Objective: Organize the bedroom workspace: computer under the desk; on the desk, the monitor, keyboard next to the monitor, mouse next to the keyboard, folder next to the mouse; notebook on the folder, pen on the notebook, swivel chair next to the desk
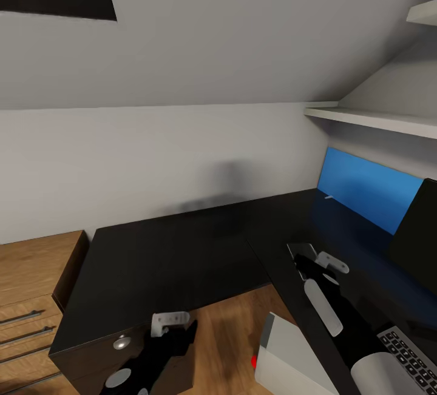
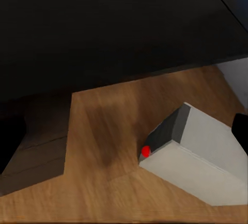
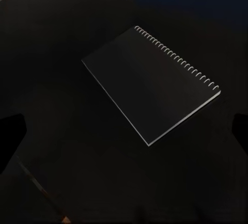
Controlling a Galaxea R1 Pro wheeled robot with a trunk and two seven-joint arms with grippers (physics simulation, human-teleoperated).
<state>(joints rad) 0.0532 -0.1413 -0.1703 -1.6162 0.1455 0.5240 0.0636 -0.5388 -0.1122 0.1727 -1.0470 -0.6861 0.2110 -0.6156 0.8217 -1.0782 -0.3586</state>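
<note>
While the black L-shaped desk (image 1: 182, 249) is surveyed, a dark spiral-bound notebook (image 3: 152, 87) is noted flat on it beneath the right gripper (image 1: 317, 260), whose fingers are spread wide and empty. A grey keyboard (image 1: 409, 349) and black monitor (image 1: 419, 237) are on the desk; the white computer tower (image 2: 199, 154) stands on the floor, judged under its edge. Left gripper (image 1: 173, 322): spread wide and empty. Folder, pen, mouse and chair steps are judged outstanding.

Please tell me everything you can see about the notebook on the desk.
The notebook is black with a spiral wire binding along one long edge. It is closed and lies flat on the dark desk, turned at an angle. Its edges catch a thin pale line of light. Nothing touches it or rests on it.
</note>
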